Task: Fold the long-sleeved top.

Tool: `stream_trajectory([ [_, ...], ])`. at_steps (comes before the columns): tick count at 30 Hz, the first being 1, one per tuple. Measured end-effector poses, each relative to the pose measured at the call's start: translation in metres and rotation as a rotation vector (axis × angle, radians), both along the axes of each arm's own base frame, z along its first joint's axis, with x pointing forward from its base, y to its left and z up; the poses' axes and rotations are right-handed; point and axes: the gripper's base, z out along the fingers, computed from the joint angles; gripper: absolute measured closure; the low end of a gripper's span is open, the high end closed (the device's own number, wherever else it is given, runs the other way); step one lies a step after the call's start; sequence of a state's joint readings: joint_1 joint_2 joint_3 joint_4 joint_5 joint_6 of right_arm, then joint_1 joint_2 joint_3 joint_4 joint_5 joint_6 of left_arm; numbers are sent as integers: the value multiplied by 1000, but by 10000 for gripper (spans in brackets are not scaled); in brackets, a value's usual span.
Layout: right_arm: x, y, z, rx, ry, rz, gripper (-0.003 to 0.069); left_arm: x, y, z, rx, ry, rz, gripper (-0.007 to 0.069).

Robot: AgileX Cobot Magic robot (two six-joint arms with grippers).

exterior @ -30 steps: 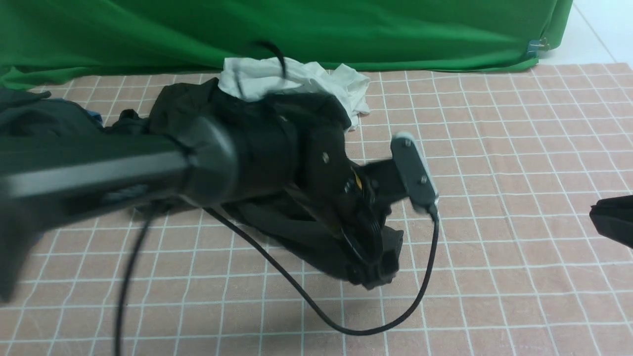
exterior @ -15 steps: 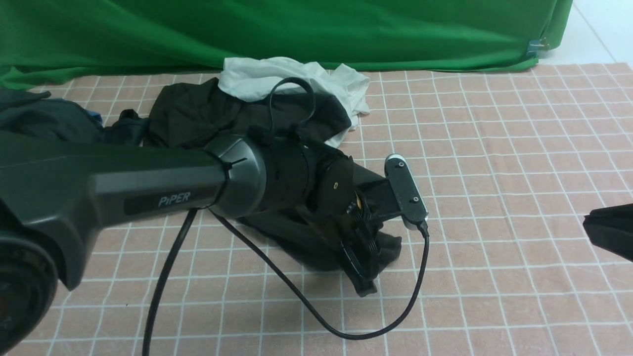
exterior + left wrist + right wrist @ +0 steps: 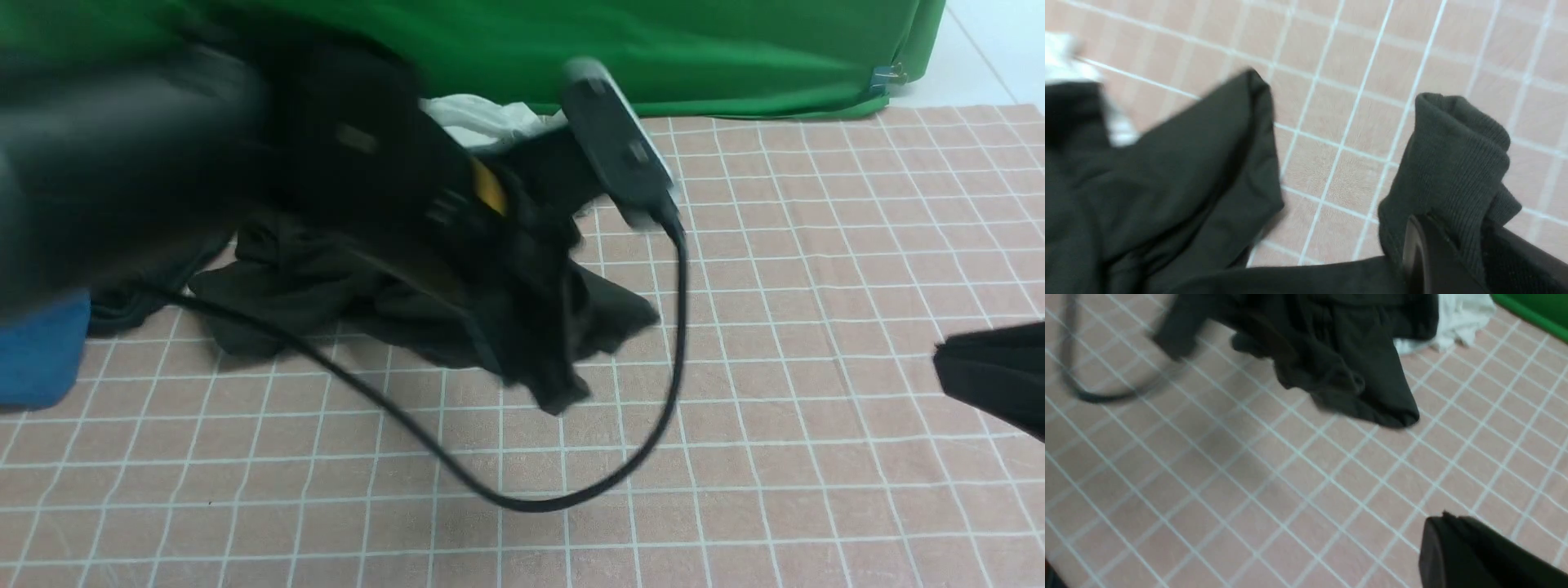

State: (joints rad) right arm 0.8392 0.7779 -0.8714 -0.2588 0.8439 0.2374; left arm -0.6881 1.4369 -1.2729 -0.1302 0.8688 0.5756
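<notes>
- The long-sleeved top [image 3: 608,314] lies in a dark, crumpled heap on the table [image 3: 816,286], left of centre and nowhere near flat. One ribbed cuff [image 3: 1457,155] is raised off the surface.
- Your left hand [image 3: 1461,249] has that cuff pinched, jaws drawn narrow with the knit bunched between them (the wrist view shows this plainly; the front view is mostly blur).
- Your right hand [image 3: 951,367] hangs at the table's right side, well apart from the garment, jaws closed on nothing.
- A white garment [image 3: 490,118] sits just behind the heap, touching its far edge, and a blue cloth [image 3: 41,351] lies at the far left. The left arm's cable [image 3: 571,498] loops low over the table in front of the top.
- By my reading, you are at the spreading stage, drawing a sleeve out of the pile. No fold has been made yet.
- The next move calls for carrying the cuff outward until the sleeve runs straight, then laying it flat.
- Bring your right hand in for the other side, and mind that the white garment doesn't drag along.
</notes>
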Motion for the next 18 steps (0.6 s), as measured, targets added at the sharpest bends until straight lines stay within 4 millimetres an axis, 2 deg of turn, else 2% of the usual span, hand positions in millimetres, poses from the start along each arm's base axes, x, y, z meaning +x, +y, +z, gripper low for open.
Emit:
stream_trajectory([
  [5, 10, 12, -3, 12, -5, 12, 627, -36, 30, 38, -25, -22, 12, 553],
  [8, 16, 20, -8, -1, 7, 17, 625, -49, 42, 48, -17, -25, 25, 553],
  [9, 20, 25, -11, -14, 19, 19, 626, -58, 52, 55, -7, -28, 47, 553],
  [12, 32, 38, -17, -50, 51, 20, 626, -73, 74, 62, 39, -36, 122, 553],
  [14, 36, 43, -16, -60, 57, 21, 623, -78, 83, 59, 68, -34, 177, 553],
  [18, 57, 66, -12, -103, 61, 43, 616, -99, 110, 46, 82, -33, 303, 553],
])
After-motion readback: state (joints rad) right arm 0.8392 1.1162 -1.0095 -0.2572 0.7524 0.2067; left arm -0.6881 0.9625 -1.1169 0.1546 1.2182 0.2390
